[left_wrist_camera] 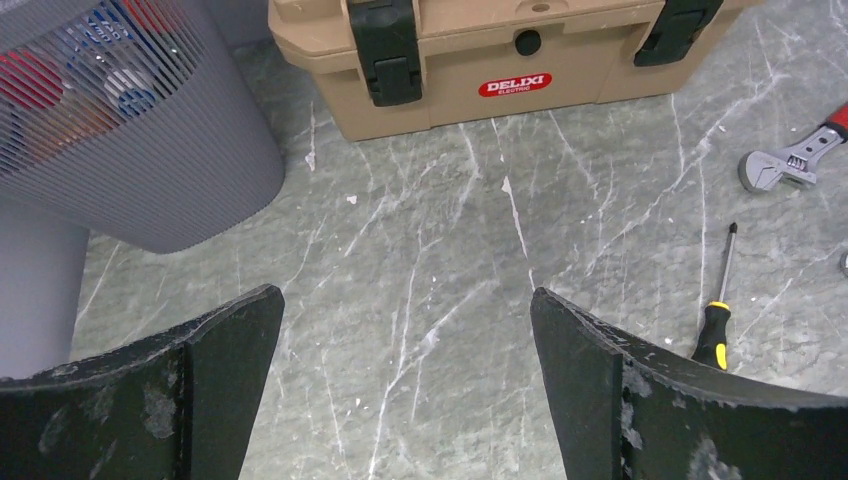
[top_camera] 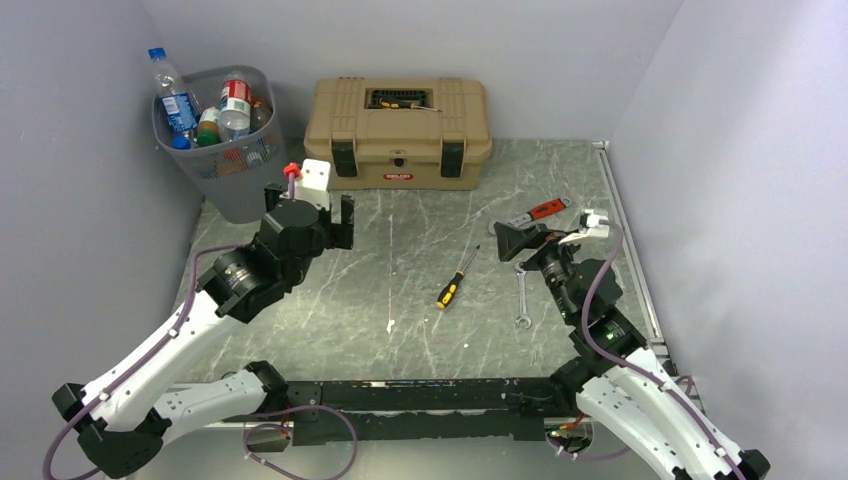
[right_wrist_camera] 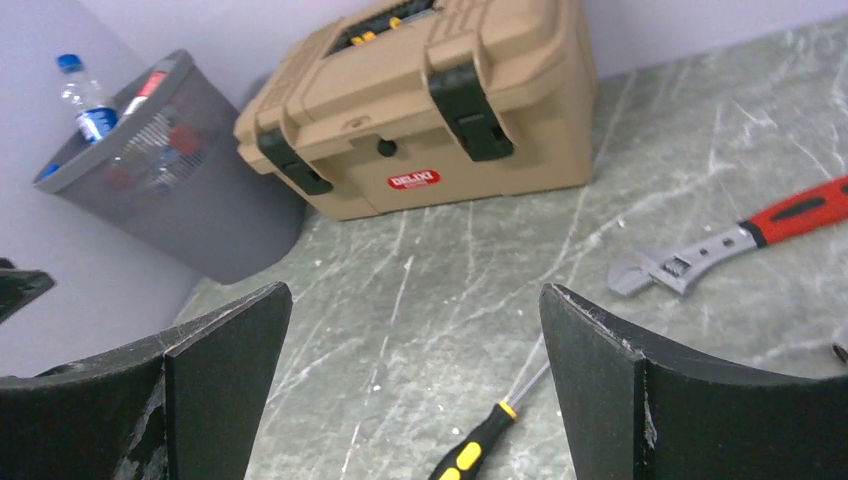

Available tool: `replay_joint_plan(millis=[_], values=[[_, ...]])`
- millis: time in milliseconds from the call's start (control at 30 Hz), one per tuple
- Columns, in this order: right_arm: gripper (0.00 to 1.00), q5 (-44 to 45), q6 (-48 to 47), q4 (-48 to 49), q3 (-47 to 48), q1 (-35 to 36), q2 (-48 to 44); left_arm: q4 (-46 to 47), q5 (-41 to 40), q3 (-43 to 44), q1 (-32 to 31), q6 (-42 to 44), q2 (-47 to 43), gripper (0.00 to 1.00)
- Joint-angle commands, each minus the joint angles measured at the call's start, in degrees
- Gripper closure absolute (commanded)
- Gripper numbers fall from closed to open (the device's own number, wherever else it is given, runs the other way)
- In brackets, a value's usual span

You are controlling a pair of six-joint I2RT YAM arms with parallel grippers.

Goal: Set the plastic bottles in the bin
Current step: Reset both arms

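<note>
Grey-green marbled desk (top_camera: 400, 330): only tools lie on the parts that show, and no bottle lying on it in any view.

Tan plastic toolbox with black latches (top_camera: 400, 130): shut, straight ahead of the left fingers (left_wrist_camera: 190, 390), ahead and left of the right fingers (right_wrist_camera: 205, 390). Not part of the task, so it probably just stays where it is.

Round grey wire-mesh bin (top_camera: 235, 180): ahead and left of the left fingers, near them; well apart from the right fingers, far to their left.

Plastic bottles (top_camera: 232, 100): packed upright or tilted inside the bin. One clear bottle with a blue cap (top_camera: 168, 80) pokes above the rim, likely because the pile beneath props it up. Judgement: the collecting looks finished.

Red-handled adjustable wrench (right_wrist_camera: 740, 235): ahead and right of the right fingers.
Silver open-ended wrench (top_camera: 521, 300): just beside the right arm.
Yellow-and-black screwdriver (right_wrist_camera: 480, 440): on the desk, seen in the gap between the right fingers.

Fingers: both pairs spread fully apart, holding nothing, touching nothing, hovering above the desk.
</note>
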Motion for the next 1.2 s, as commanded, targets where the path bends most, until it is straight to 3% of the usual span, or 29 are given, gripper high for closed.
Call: replay_joint_plan(millis=[0, 267, 700, 1000, 1167], values=[[0.00, -4.04, -4.63, 0.06, 6.94, 0.09, 1.43, 2.01, 0.74, 0.86, -0.19, -0.11, 0.96, 0.01], [0.00, -0.97, -8.04, -6.57, 7.09, 0.05, 2.69, 2.08, 2.26, 0.68, -0.25, 0.28, 2.48, 0.00], [0.00, -2.25, -5.93, -3.49, 5.45, 0.09, 4.47, 5.32, 3.02, -1.21, -0.24, 0.90, 0.50, 0.00], [0.00, -4.30, -0.04, 7.15, 0.90, 0.09, 4.98, 5.85, 4.55, -1.60, -0.24, 1.85, -0.10, 0.00], [0.00, -3.57, -0.56, 5.11, 1.82, 0.09, 6.04, 6.30, 4.20, -1.85, -0.23, 1.87, -0.42, 0.01]])
